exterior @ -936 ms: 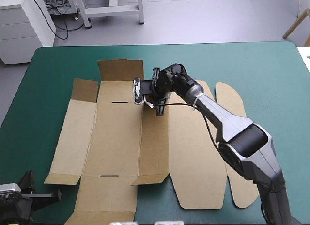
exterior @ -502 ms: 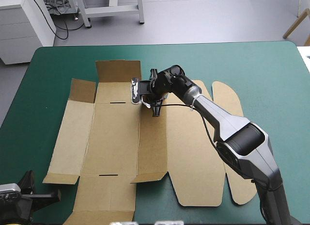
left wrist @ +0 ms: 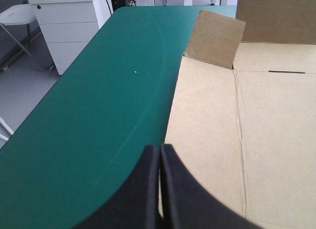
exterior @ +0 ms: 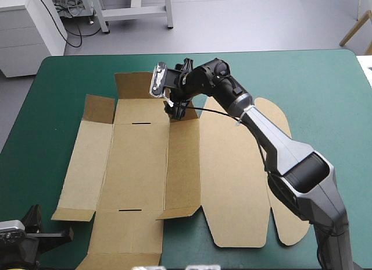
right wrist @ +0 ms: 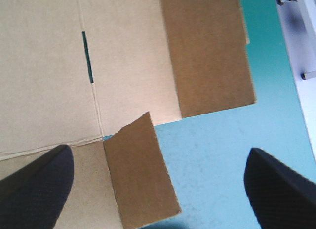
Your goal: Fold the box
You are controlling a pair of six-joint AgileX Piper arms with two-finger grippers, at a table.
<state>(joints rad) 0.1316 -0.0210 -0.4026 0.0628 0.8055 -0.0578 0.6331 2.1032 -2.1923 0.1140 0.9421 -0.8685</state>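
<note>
Jaws of right gripper [right wrist: 159, 152] spread wide above far edge of box [exterior: 139, 165]; left gripper's [left wrist: 159, 155] pressed together beside it.

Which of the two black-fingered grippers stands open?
The right gripper: its fingers stand wide apart over the brown cardboard box; the left gripper is shut.

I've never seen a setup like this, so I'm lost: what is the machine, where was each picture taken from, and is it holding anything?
It is a robot with two arms at a table with a teal-green cover. One picture looks down from above; the other two come from cameras on the wrists. A brown box, a cut sheet lying mostly flat, is on the table. The right gripper hovers open over its far edge. The left gripper is shut near the table's near left corner. Neither holds anything.
</note>
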